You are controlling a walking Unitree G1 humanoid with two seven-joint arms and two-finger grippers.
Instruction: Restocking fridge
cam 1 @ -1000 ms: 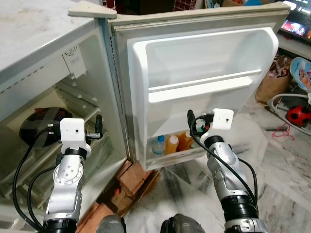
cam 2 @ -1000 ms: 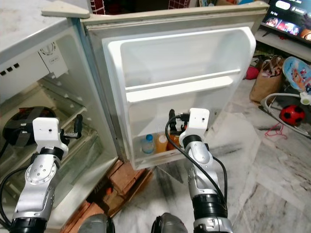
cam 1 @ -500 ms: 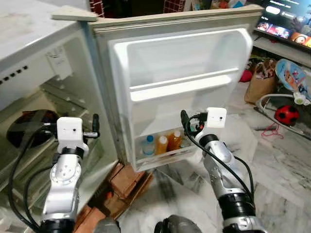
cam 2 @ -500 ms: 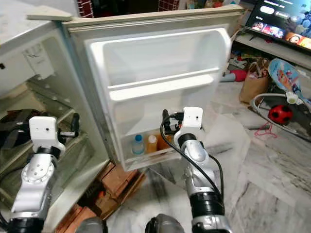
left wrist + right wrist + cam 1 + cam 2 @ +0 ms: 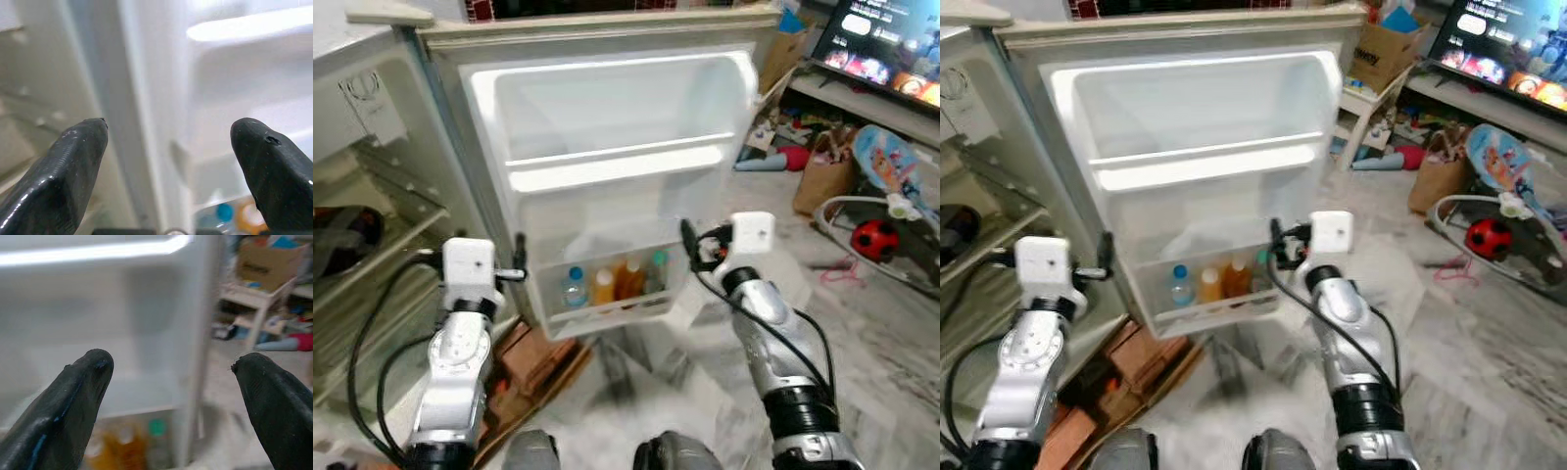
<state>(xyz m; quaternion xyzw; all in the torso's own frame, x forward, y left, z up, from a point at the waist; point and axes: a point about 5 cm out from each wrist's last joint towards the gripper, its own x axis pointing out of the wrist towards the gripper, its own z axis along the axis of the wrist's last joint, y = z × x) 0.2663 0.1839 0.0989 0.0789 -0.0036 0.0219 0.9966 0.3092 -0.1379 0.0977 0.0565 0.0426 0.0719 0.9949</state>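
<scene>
White fridge door (image 5: 617, 147) stands open; its bottom shelf (image 5: 607, 308) holds four bottles (image 5: 612, 282). Left gripper (image 5: 171, 161) and right gripper (image 5: 171, 391), both spread and empty, hover before that shelf's two ends.

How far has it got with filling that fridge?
Done: a few bottles already stand in the bottom rack of the open fridge door. In hand: nothing; the left gripper and right gripper are open and empty. Left: the upper door shelf looks bare.

Open fridge door (image 5: 607, 117), lowest door shelf (image 5: 607, 311) holding bottles (image 5: 612, 284) upright side by side
</scene>
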